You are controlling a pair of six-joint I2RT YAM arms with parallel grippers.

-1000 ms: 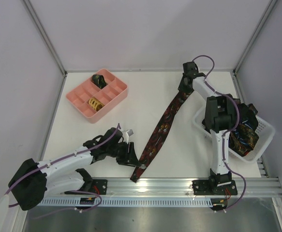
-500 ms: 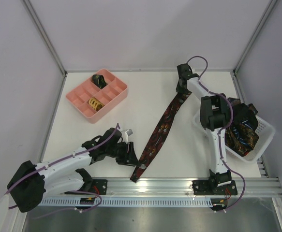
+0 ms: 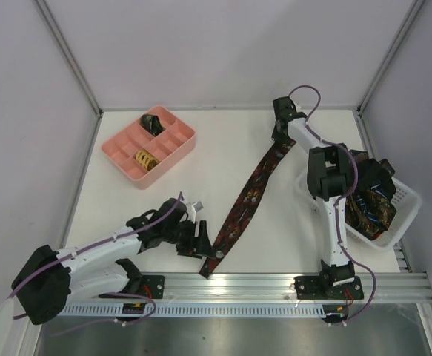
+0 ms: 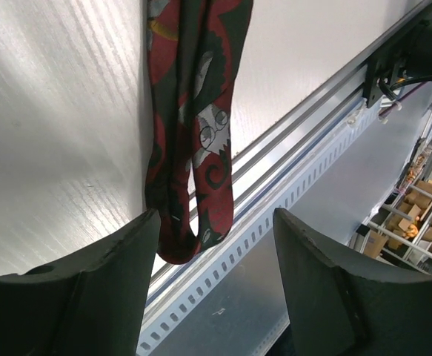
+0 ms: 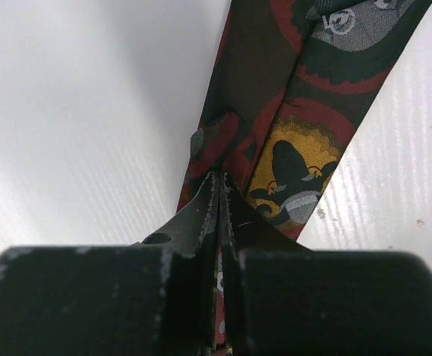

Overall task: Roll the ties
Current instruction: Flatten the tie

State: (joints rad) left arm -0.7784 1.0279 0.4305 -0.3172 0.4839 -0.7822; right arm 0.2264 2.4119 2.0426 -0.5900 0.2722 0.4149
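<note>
Firmly pinched in the right tool [image 5: 221, 180] — the tie [image 3: 249, 194]'s far end.

Tie [image 3: 247, 197] diagonal at centre; tray [image 3: 107, 150] far-left; basket [image 3: 413, 199] right, other ties [image 3: 371, 209] inside.

even bright overhead light; soft shadows; wrist views sharp close up

Top external: high above the near edge, facing down, whole tabletop [image 3: 216, 167] in frame. Left wrist: low and close at the near edge, looking past the left gripper [image 4: 216, 215]. Right wrist: closest of all, by the far edge, right gripper [image 5: 221, 179] foremost. Shared by all three: one tie [image 3: 249, 194].
</note>
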